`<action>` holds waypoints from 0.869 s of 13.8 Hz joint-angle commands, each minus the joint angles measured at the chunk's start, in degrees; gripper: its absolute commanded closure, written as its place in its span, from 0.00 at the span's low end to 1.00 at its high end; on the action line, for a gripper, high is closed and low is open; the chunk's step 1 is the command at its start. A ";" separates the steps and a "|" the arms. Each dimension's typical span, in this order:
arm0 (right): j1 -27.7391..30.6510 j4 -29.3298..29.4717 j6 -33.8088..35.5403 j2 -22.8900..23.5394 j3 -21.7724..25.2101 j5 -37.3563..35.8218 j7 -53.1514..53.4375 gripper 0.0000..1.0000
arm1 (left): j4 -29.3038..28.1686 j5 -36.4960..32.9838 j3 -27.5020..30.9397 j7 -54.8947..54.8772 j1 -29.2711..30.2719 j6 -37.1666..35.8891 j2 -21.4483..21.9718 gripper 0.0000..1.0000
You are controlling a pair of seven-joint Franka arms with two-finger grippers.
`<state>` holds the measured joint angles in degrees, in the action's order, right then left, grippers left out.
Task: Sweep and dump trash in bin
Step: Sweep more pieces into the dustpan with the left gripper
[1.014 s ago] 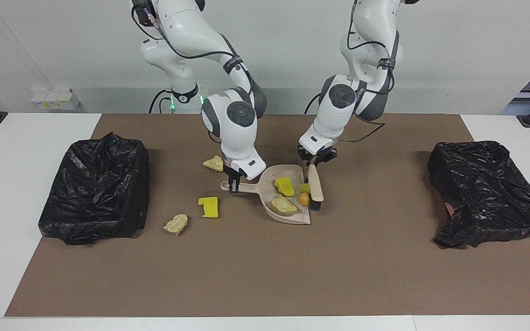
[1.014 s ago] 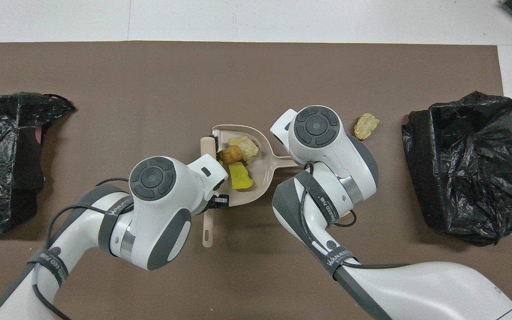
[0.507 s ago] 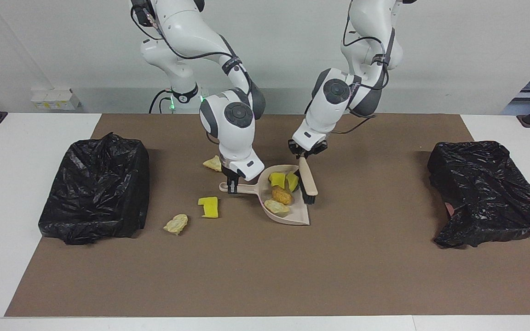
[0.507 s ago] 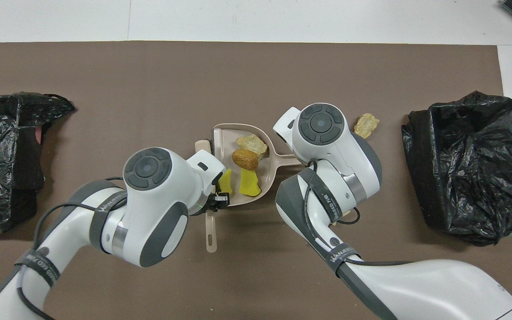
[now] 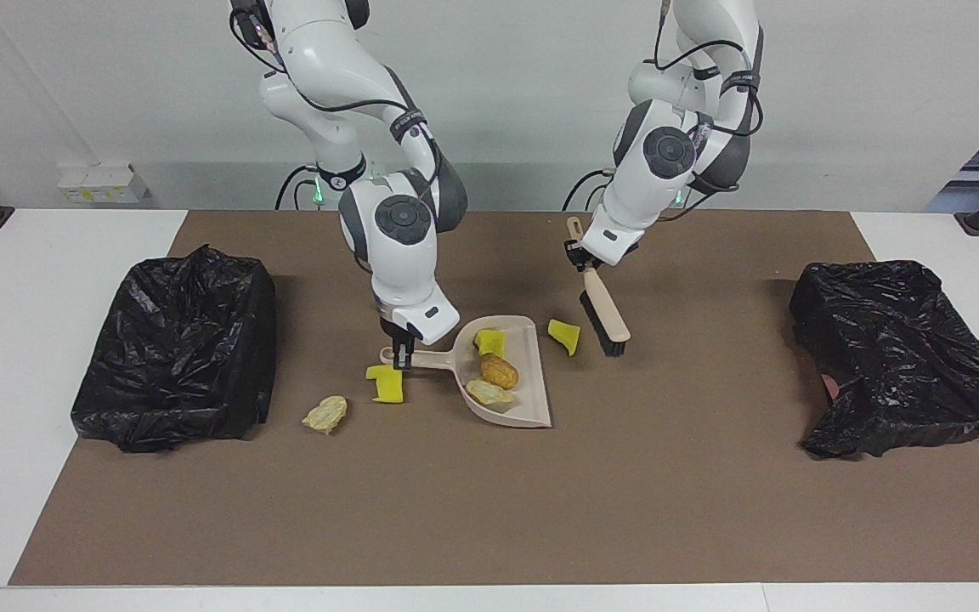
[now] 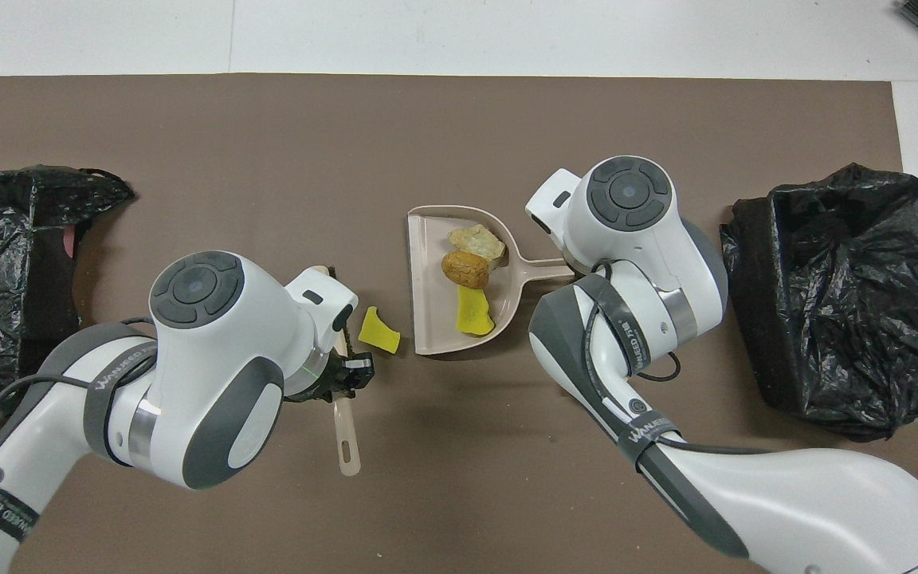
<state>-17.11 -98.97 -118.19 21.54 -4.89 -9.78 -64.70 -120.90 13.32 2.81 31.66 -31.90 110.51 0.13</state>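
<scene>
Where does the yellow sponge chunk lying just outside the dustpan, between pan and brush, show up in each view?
Facing view: the sponge chunk lies on the mat right of centre, between the dustpan's open edge and the brush.
Overhead view: the same chunk lies left of centre, beside the pan's open edge, next to the left arm's wrist.
Shared landmark: the dustpan holding three scraps.

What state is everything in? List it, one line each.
Right gripper: shut on dustpan handle.
Left gripper: shut on brush handle.
Dustpan: holds three scraps.
Brush: tilted, bristles down.
Yellow wedge: loose on mat beside dustpan mouth.
Yellow sponge block: loose beside dustpan handle.
Tan lump: loose on mat.
</scene>
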 commanded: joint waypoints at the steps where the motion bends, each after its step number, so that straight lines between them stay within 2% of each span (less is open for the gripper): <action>1: -0.46 -0.25 -0.29 0.00 -0.55 0.47 -2.88 1.00 | -4.94 0.74 0.18 1.03 0.43 5.39 0.57 1.00; 6: -1.26 -1.93 -0.29 -0.62 -0.47 -1.82 -3.95 1.00 | -6.63 2.84 -0.52 9.30 -1.05 7.78 0.93 1.00; 9: -1.08 -2.10 -0.64 -0.53 -0.47 -1.82 -4.21 1.00 | -6.45 5.75 -0.52 8.86 -6.84 13.92 -2.24 1.00; 12: -1.00 -1.93 -0.55 -0.44 -0.47 -1.82 -4.30 1.00 | -5.75 13.72 -0.87 8.77 -10.01 14.90 -2.42 1.00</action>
<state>-18.68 -99.59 -118.18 21.62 -5.11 -10.46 -66.90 -126.58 22.86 1.44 40.13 -39.37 124.02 -2.59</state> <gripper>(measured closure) 0.678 0.740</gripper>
